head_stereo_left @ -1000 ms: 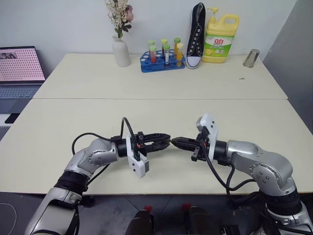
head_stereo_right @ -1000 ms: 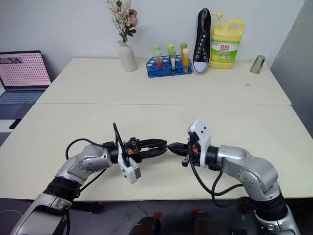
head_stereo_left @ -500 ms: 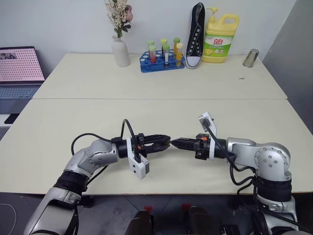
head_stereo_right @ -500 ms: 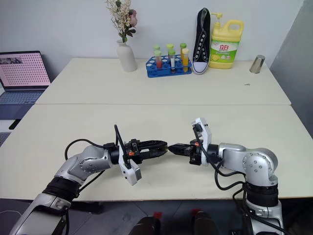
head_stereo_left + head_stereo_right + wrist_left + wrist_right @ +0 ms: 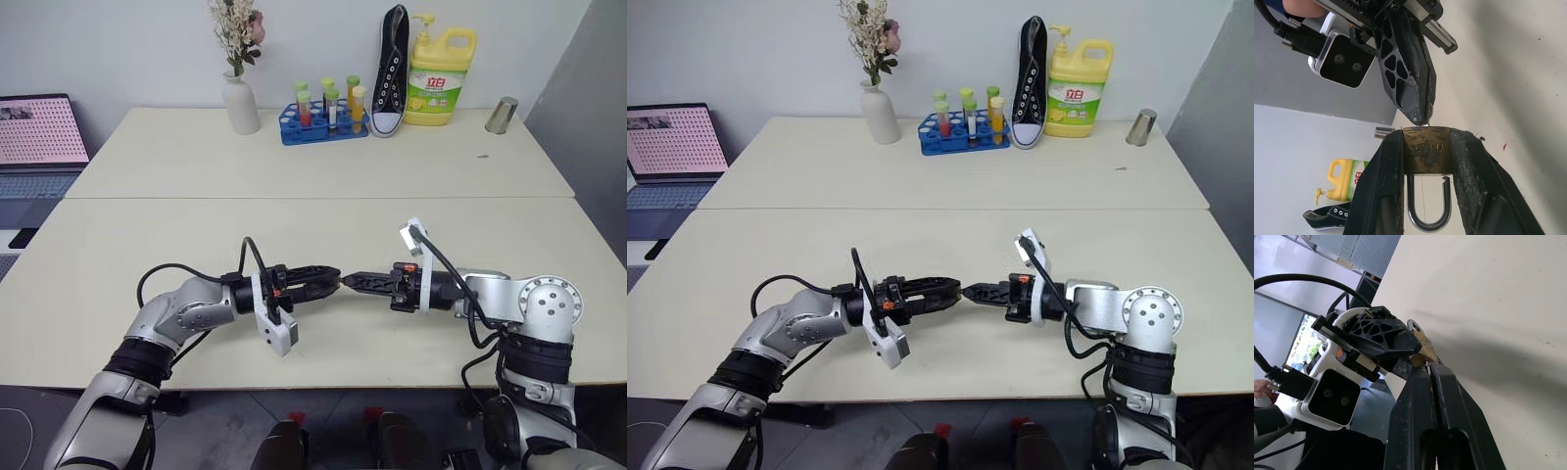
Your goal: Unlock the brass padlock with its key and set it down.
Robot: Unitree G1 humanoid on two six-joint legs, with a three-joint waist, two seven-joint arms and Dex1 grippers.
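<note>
Brass padlock (image 5: 1427,149) is clamped in the left gripper (image 5: 1426,147); the closed right gripper (image 5: 1422,116) sits tip-to-tip against it, vase (image 5: 241,106) and bottle (image 5: 441,78) well beyond.

Two cream surfaces (image 5: 294,235) stand edge to edge. Along the far one's back edge stand a white vase of dried flowers (image 5: 241,103), a blue rack of tubes (image 5: 324,125), an upright black sneaker (image 5: 392,69), a yellow detergent jug (image 5: 443,78) and a metal cup (image 5: 504,116).
</note>
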